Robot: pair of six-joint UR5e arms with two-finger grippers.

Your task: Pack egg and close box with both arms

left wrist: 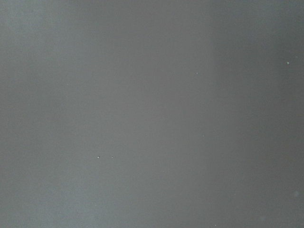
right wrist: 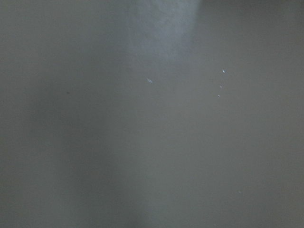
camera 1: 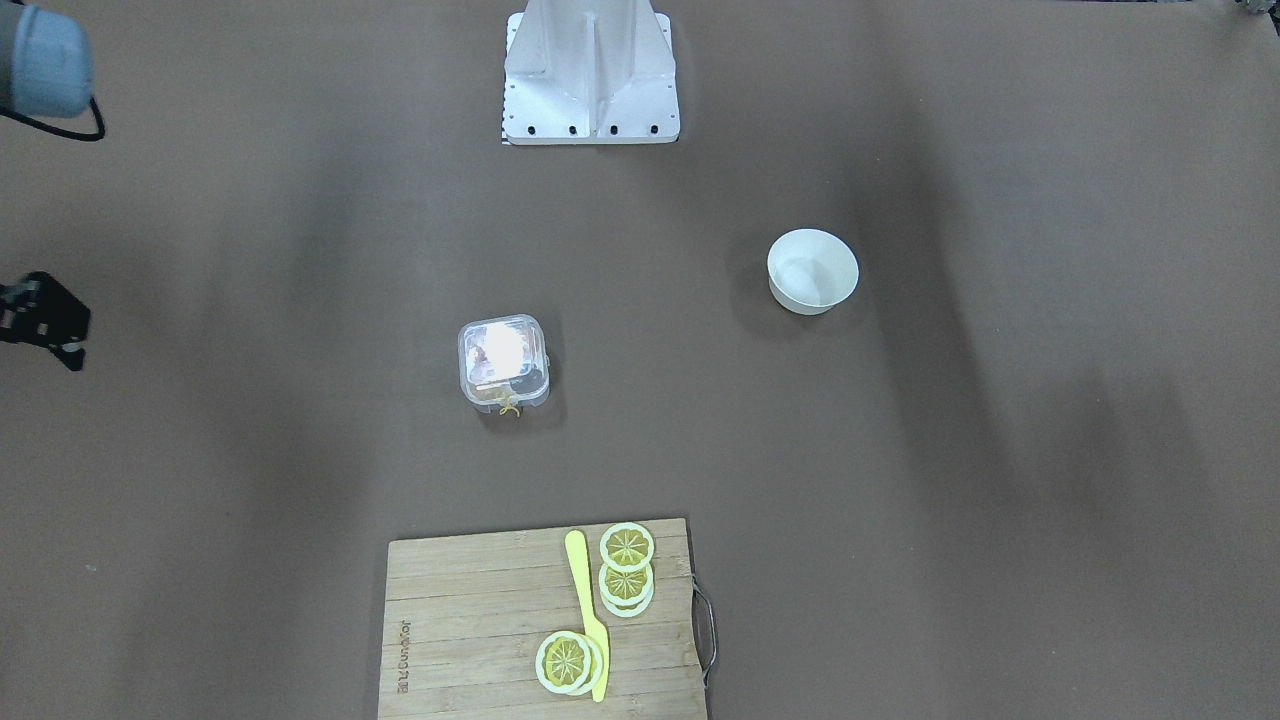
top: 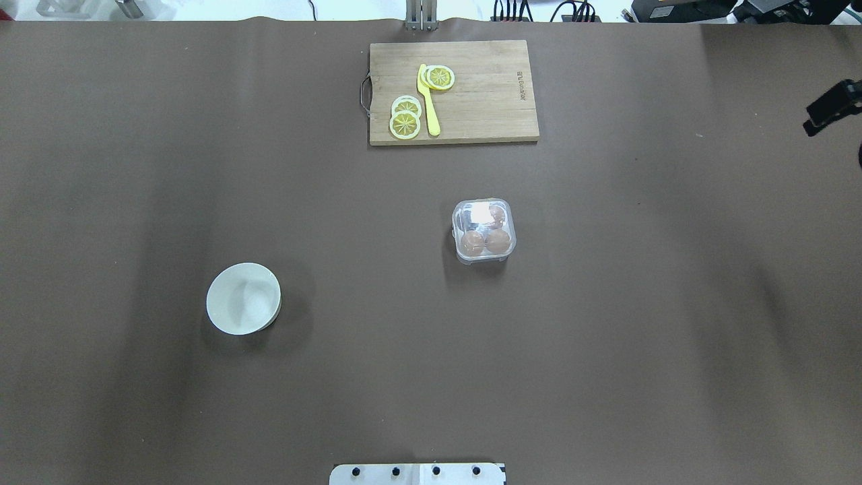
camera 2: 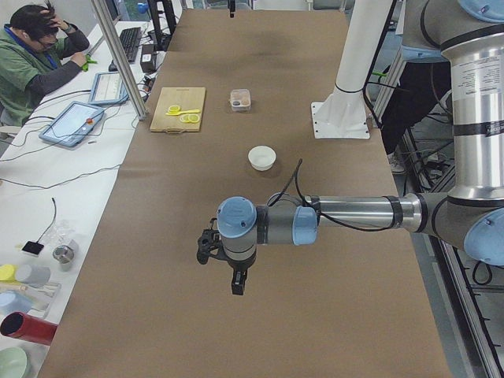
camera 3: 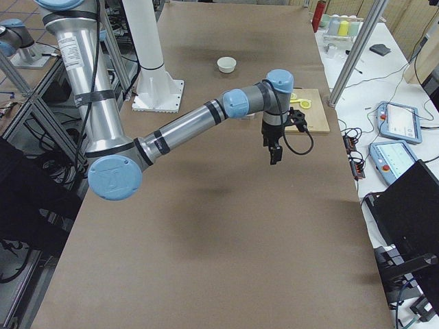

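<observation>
overhead exterior: box (top: pixel 483 231) rests centrally on the surface (top: pixel 202 168), lid apparently down over eggs (top: pixel 497 241). left gripper (camera 2: pixel 236 282) and right gripper (top: pixel 832 111) hang well apart from it; jaw state cannot be told. confirm latch seating all round.

Left arm (camera 2: pixel 354 211): silver-grey tubes, pale-blue caps on round joints, black rings where tube meets joint. A thin black cable (camera 2: pixel 296 183) loops off the forearm near the wrist. White printed label (camera 2: pixel 476 75) on the upright segment; text too small to read. Wrist tooling and jaws are black. Right arm (camera 3: pixel 185 127): same colours, same kind of label, black cable curling at the wrist. Base (camera 1: pixel 590 70): white ribbed metal pedestal, row of dark screws along its flange.
</observation>
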